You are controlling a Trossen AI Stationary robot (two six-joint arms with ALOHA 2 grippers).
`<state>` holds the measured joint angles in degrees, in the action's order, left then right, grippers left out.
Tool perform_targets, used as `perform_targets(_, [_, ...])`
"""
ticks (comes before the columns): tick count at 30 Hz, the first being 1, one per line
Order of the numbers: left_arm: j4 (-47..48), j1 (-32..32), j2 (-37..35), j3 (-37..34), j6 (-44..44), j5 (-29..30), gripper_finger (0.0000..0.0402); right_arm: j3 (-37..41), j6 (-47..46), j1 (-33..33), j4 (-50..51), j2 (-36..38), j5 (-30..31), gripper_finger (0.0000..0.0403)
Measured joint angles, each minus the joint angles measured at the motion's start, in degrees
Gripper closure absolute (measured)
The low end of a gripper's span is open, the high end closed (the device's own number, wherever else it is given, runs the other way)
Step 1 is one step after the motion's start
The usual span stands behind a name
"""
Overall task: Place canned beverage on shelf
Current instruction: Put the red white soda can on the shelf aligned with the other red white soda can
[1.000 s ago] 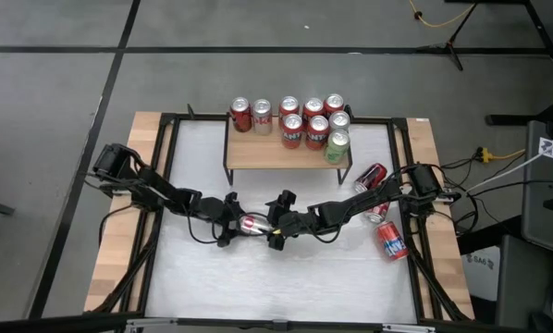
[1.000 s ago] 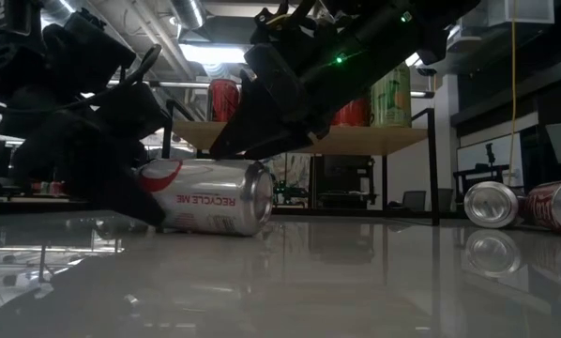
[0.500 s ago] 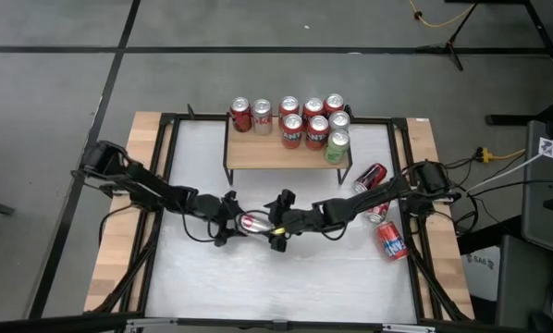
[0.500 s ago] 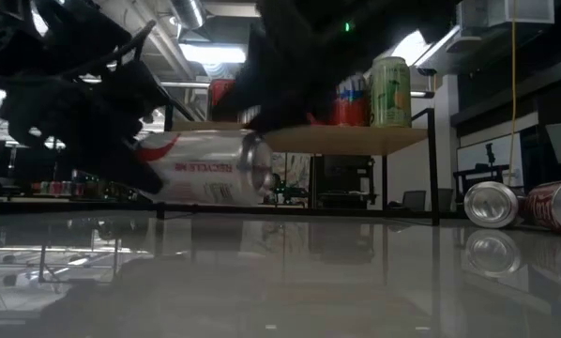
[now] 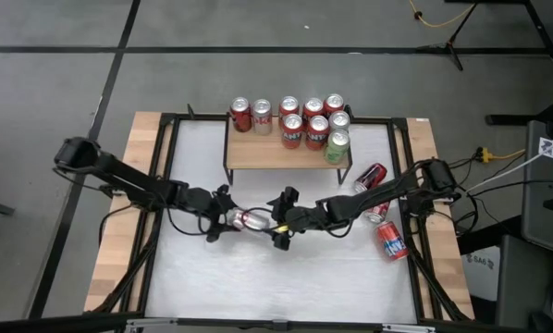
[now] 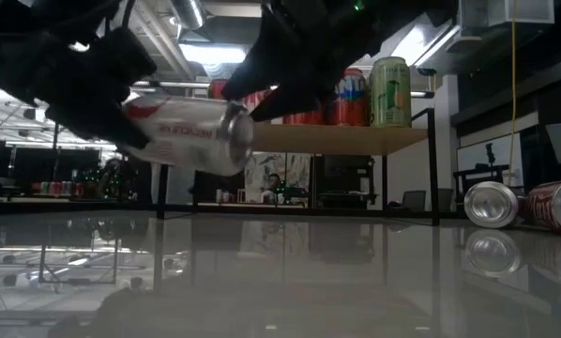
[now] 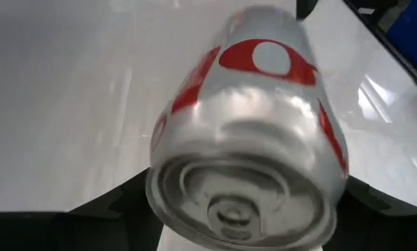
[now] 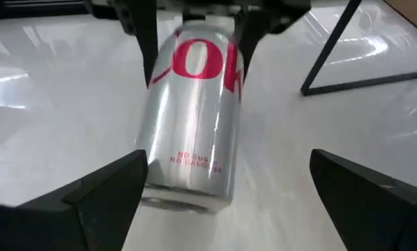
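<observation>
- Can (image 6: 182, 136): held on its side clear of the bench (image 5: 258, 287) by my left gripper (image 5: 223, 218), fingers clamped on its top end.
- Thin, slick, probably light; I would grip mid-body, gently.
- Right gripper (image 5: 278, 222): fingers wide, beside its base.
- Shelf (image 5: 267, 155): free space at front.

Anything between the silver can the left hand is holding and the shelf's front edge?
No: in the high view only bare white table lies between the silver can in the left hand and the shelf.

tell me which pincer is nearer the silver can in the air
Left. The left pincer grips the silver can lifted off the table; the right pincer waits open just beyond its free end.
</observation>
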<state>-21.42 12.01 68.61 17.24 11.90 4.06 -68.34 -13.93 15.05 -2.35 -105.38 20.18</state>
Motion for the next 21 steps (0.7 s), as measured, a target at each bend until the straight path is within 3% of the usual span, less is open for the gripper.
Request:
perform_targets(7, [4.68, 0.0, -4.16, 2.27, -0.26, 1.39, 0.013, -0.02, -2.64, -0.02, 0.81, -1.38, 0.31, 0.0011])
perform_targets(21, [9.51, 0.0, -4.07, 2.77, -0.05, 0.98, 0.0128, 0.0, -2.74, -0.02, -0.52, -3.04, 0.14, 0.0011])
